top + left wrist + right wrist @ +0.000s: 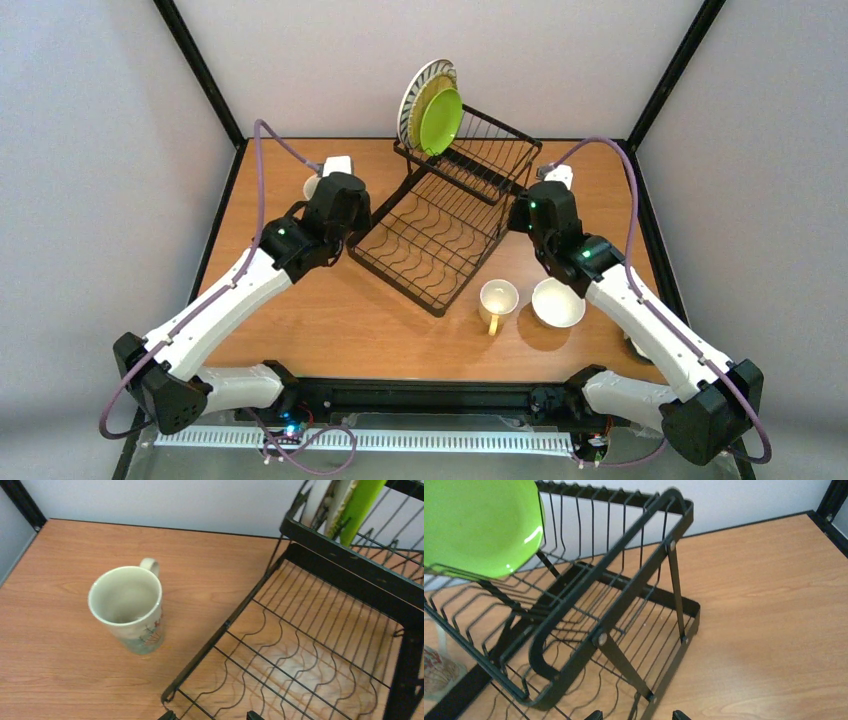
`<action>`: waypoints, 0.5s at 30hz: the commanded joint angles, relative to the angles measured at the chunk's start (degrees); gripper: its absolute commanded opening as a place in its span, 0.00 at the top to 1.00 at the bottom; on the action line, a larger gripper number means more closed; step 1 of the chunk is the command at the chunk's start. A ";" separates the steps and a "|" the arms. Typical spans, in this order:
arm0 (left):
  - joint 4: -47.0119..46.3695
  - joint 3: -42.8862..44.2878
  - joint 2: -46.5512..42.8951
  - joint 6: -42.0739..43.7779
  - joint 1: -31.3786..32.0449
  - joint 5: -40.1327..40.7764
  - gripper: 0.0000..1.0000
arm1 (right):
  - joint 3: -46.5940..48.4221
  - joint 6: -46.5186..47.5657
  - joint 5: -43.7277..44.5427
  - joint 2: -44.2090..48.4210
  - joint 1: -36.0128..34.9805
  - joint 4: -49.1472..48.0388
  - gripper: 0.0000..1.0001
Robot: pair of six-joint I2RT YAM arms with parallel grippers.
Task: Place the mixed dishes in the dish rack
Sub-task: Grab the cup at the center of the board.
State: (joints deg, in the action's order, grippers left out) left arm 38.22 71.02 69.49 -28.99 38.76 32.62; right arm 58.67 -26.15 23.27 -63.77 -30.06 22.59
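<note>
Three plates racked: a striped plate (412, 92), a woven bamboo plate (432, 90) and a lime-green plate (441, 122) are seen standing on edge in the raised basket at the far end of the dish rack (430, 245).
Printed mug (127, 607): stood upright on the tabletop (300, 330), just beside the rack's left edge, with its handle turned to the far side.
Yellow-handled mug (497, 300): stood upright just beside the rack's near corner, with its handle on the side away from the rack.
White bowl (558, 302): set mouth up beside that mug, on the side away from the rack.
Left fingers (169, 715): held apart with nothing between them, above the rack's left edge and near the printed mug.
Right fingers (679, 715): held apart and empty, at the rack's right side beside the basket frame.
Handling: the mugs and bowl are judged to be glazed ceramic, so stiff, fairly heavy, smooth enough to slip, and liable to chip against the wire.
Hold: the printed mug is best taken by its wall at the rim, one finger inside and one outside; the handle is judged too small to be gripped surely.
Bowl hold: a pinch across the rim is advised.
</note>
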 commanded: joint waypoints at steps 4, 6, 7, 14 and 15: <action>-4.44 -2.97 -1.01 -0.43 2.32 -8.87 0.22 | -3.81 -2.34 3.03 3.02 -2.91 9.32 0.21; -5.69 -3.90 -0.88 -0.39 3.14 -10.92 0.22 | -5.00 -3.66 3.54 3.50 -3.86 11.41 0.21; -6.29 -4.29 -0.79 -0.38 3.55 -11.85 0.22 | -5.69 -4.30 3.80 3.66 -4.59 12.40 0.21; -10.07 -7.54 -0.28 -0.56 5.79 -18.95 0.21 | -10.20 -10.12 4.42 4.12 -9.55 17.39 0.20; -10.69 -8.04 -0.32 -0.62 5.84 -19.85 0.21 | -10.74 -10.85 4.34 4.03 -10.06 17.85 0.20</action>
State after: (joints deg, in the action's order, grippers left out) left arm 30.96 64.45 69.34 -29.04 43.81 18.11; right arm 49.87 -32.64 26.46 -60.45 -38.06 35.46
